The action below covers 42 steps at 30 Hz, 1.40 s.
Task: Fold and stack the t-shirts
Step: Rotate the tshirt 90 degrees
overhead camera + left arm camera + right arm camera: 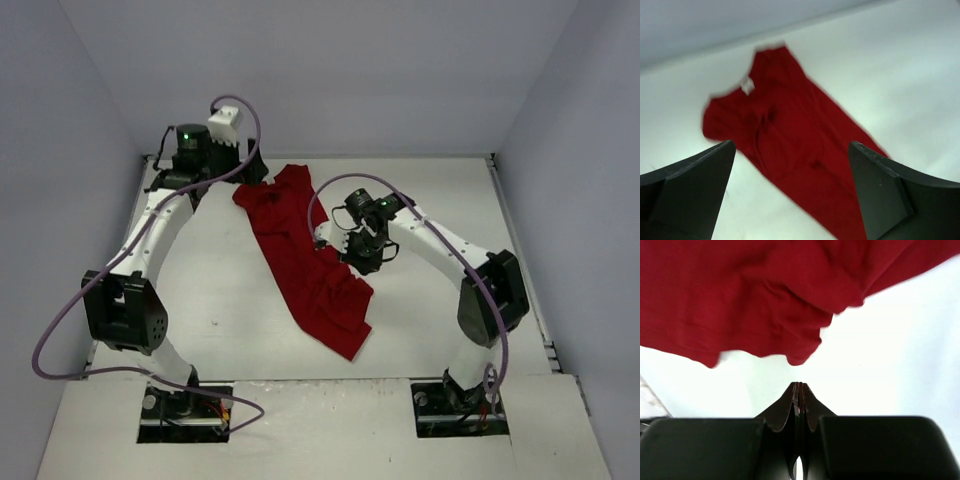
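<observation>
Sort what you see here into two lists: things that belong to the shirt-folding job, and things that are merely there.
Belongs to the job:
- dark red t-shirt, lying rumpled in a long strip, not folded
- left gripper, open above the shirt
- right gripper, shut, beside the shirt's edge

Merely there:
- white table
- grey walls

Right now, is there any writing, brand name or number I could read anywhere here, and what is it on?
None: no text is legible in any view.
The small white tag at the neck of the red t-shirt: too blurred to tell whether it carries any print.
The left arm and the right arm: no readable mark shows on them.
</observation>
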Each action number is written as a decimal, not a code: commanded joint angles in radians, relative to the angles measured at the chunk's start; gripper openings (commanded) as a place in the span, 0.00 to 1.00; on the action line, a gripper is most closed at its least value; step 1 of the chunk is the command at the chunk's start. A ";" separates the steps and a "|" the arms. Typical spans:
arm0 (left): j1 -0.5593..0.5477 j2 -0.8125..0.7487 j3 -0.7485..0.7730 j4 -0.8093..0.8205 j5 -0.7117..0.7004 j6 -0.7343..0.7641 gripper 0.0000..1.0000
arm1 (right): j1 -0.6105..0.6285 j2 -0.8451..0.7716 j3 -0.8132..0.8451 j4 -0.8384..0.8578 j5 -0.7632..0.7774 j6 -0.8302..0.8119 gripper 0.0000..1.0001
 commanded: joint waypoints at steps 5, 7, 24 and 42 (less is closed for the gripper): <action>0.032 -0.121 -0.163 0.025 -0.038 0.009 0.93 | -0.047 0.132 -0.111 0.094 -0.078 -0.107 0.00; 0.041 -0.127 -0.170 0.015 -0.039 0.011 0.93 | -0.064 0.157 -0.108 0.138 -0.084 -0.082 0.00; 0.059 -0.140 -0.215 -0.044 -0.017 0.066 0.93 | 0.019 -0.156 -0.193 0.086 -0.187 0.007 0.00; 0.070 -0.143 -0.204 -0.049 -0.024 0.065 0.93 | -0.050 0.073 -0.278 0.322 -0.090 -0.060 0.00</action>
